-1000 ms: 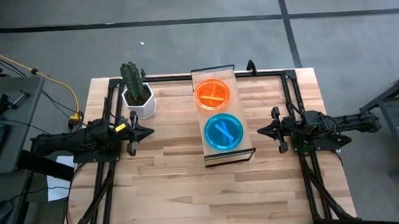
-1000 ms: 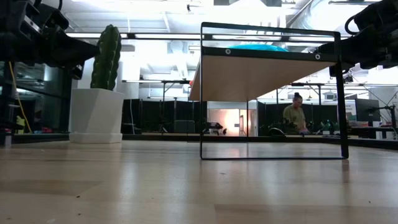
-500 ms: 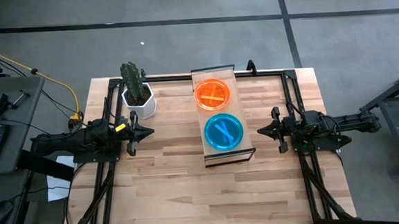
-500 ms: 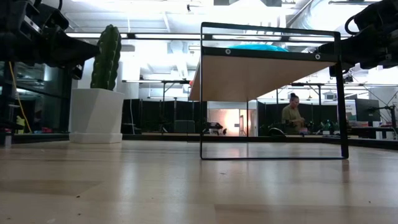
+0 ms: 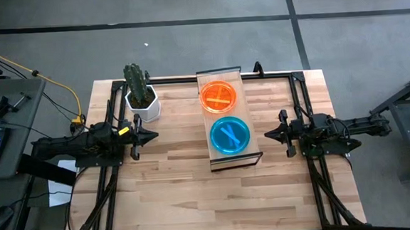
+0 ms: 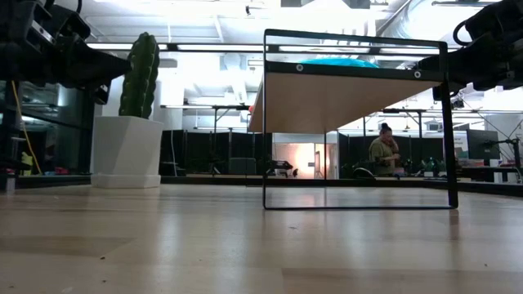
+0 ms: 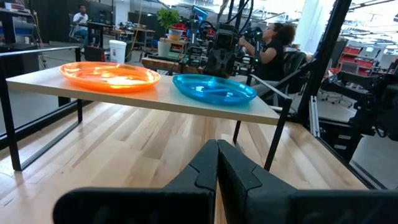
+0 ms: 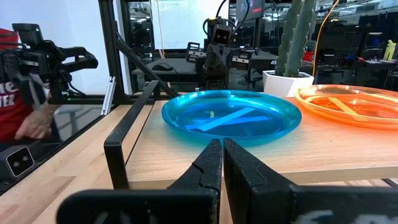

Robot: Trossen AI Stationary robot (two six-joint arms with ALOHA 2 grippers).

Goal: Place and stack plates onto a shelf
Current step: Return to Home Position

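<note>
The shelf [image 5: 228, 151] stands on the table's middle, a light-wood top on a dark frame. An orange plate [image 5: 218, 96] lies flat on its far half and a teal-blue plate [image 5: 230, 135] on its near half, side by side. In the left wrist view the orange plate [image 7: 109, 76] and blue plate [image 7: 214, 88] show on the top. My left gripper [image 5: 155, 136] is shut, level, left of the shelf. My right gripper [image 5: 267, 134] is shut, level, right of the shelf. Neither touches anything.
A white hexagonal pot with a cactus [image 5: 141, 97] stands at the table's far left, close beyond my left arm. Bare wood table [image 5: 217, 200] lies in front of the shelf. A person [image 6: 382, 153] shows in the room behind.
</note>
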